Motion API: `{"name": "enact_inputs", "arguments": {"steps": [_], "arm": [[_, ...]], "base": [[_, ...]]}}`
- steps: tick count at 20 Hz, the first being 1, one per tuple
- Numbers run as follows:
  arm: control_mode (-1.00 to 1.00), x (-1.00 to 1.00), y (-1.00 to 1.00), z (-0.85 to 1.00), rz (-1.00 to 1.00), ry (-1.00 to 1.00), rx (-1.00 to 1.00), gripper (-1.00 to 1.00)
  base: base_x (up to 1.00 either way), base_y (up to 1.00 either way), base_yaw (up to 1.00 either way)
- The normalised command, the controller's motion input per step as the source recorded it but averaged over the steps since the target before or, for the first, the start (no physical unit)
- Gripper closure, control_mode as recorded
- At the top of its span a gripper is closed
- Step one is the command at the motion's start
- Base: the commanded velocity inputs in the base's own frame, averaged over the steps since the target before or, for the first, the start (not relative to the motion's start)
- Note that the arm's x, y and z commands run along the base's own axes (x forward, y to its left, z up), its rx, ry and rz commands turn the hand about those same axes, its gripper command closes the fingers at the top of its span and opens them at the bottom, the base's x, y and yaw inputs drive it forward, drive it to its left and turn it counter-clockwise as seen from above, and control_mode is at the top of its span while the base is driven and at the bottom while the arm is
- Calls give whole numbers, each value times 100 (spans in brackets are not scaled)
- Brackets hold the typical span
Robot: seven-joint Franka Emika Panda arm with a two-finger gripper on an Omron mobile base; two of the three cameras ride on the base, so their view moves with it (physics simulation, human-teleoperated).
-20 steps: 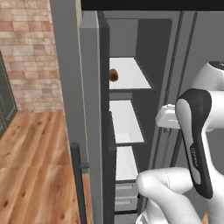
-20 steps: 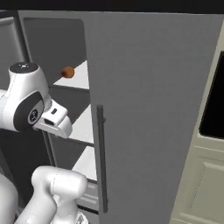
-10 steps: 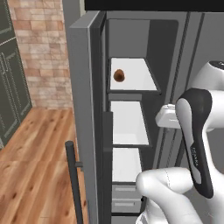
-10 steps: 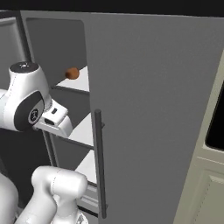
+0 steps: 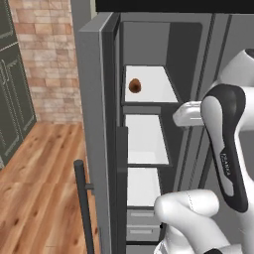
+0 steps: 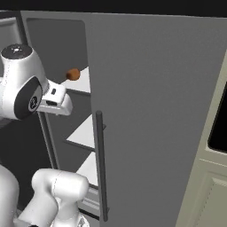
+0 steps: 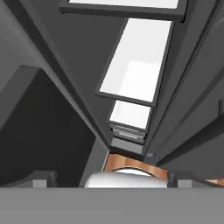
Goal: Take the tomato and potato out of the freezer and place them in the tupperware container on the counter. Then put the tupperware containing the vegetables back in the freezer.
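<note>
left base view: whole picture has slid right since earlier, so my base was driving, not the things moving. freezer door stands open, potato on the top shelf.
right base view: potato now peeks further past the door; handle close in front.
hand view: gripper jaws wide apart, empty, looking down the white shelves.
meaning: I'm lining up for the reach; nothing picked yet, tomato not spotted.

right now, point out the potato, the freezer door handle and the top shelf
potato (image 5: 135,86), left base view, middle of its brown body
freezer door handle (image 6: 100,166), right base view, midway along the dark bar
top shelf (image 5: 154,89), left base view, bare white surface right of the potato
</note>
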Motion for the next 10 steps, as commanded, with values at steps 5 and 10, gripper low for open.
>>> {"name": "enact_inputs", "arguments": {"steps": [5,10], "arm": [[-100,46,21,32,17,-23,-8,-100],[-100,66,14,0,35,-24,-9,-100]], "base": [[0,0,0],[0,0,0]]}}
